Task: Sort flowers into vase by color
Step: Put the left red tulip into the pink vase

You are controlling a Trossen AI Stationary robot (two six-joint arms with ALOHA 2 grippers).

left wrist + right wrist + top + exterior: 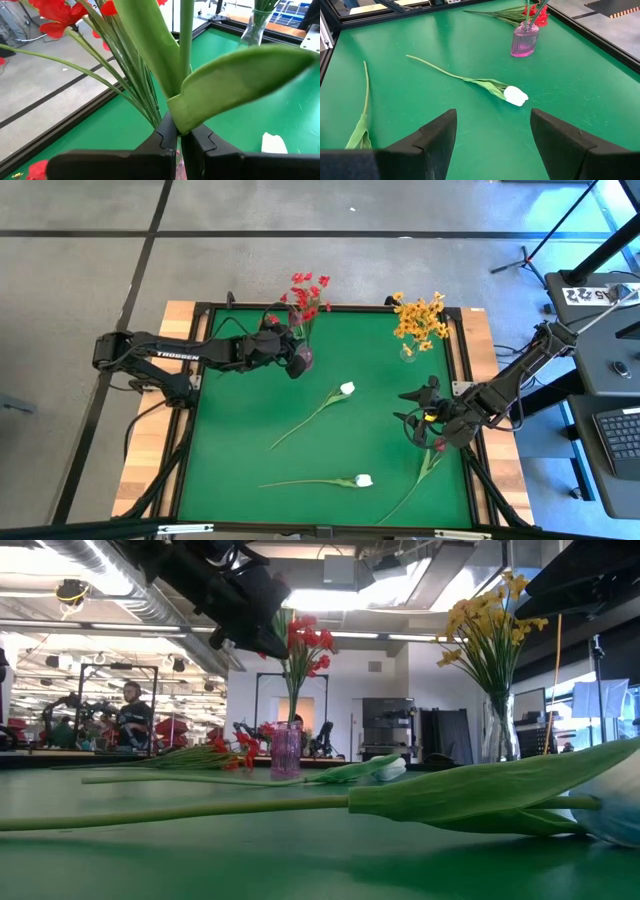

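Clamping green stem, left gripper

matt green table mat; wood side boards; clear glossy pink vase.

The stem pinched in the left jaws runs off the frame, its bloom unseen.

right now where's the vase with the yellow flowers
In the high view the vase with the yellow flowers stands at the mat's far right corner, beyond the right gripper and across from the pink vase.
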